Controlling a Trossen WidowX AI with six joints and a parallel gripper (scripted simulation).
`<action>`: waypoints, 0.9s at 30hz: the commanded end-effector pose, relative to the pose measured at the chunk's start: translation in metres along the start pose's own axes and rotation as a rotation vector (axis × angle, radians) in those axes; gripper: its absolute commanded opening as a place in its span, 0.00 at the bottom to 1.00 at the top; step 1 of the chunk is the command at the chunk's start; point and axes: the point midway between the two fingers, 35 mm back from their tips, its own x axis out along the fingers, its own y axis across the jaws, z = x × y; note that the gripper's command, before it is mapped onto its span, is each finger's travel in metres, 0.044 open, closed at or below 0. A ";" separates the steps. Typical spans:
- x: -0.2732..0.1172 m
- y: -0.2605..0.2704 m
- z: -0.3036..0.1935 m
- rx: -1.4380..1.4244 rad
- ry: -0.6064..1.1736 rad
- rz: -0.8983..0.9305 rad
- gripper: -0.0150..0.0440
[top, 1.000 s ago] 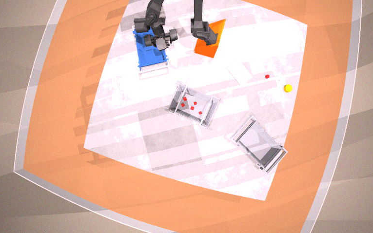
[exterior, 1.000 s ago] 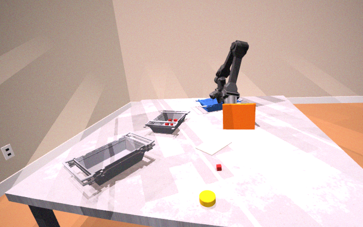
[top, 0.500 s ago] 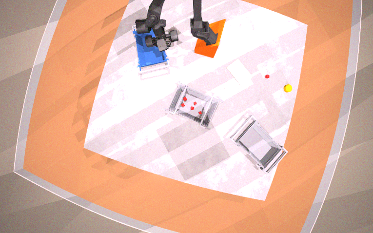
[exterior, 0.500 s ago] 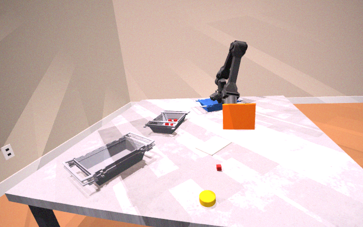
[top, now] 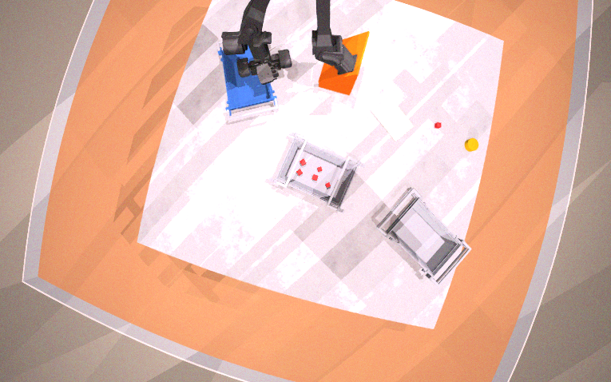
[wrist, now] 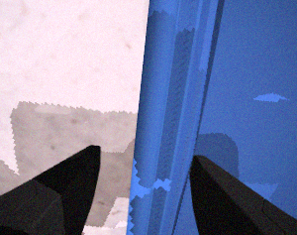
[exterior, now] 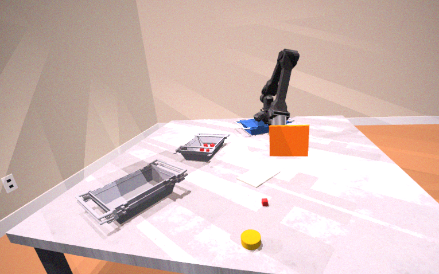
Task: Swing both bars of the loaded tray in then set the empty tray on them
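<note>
The loaded grey tray (top: 347, 182) (exterior: 197, 155) stands mid-table with several red blocks (top: 315, 177) (exterior: 201, 149) on its floor. Its two wire bars lie in across its top, one towards each end. An empty blue tray (top: 249, 98) (exterior: 252, 128) (wrist: 160, 93) stands by the arm, with white bars swung out at its near end. My gripper (wrist: 147, 161) (top: 263, 64) is partly open and points down over one long side wall of the blue tray. One finger is outside the wall, the other over the inside; a gap shows at the outer finger.
A larger empty grey tray (top: 422, 232) (exterior: 142, 201) has bars out over its ends. An orange panel (top: 339, 85) (exterior: 289, 141) stands beside the arm's base. A thin white plate (exterior: 258, 178), a red cube (top: 437, 125) (exterior: 264, 202) and a yellow disc (top: 471, 145) (exterior: 250, 238) lie beyond.
</note>
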 end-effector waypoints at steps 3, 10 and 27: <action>0.000 0.001 0.000 -0.005 -0.003 0.005 0.49; 0.000 0.001 0.000 -0.005 -0.003 0.005 0.41; -0.024 -0.003 0.002 -0.004 -0.004 0.006 0.25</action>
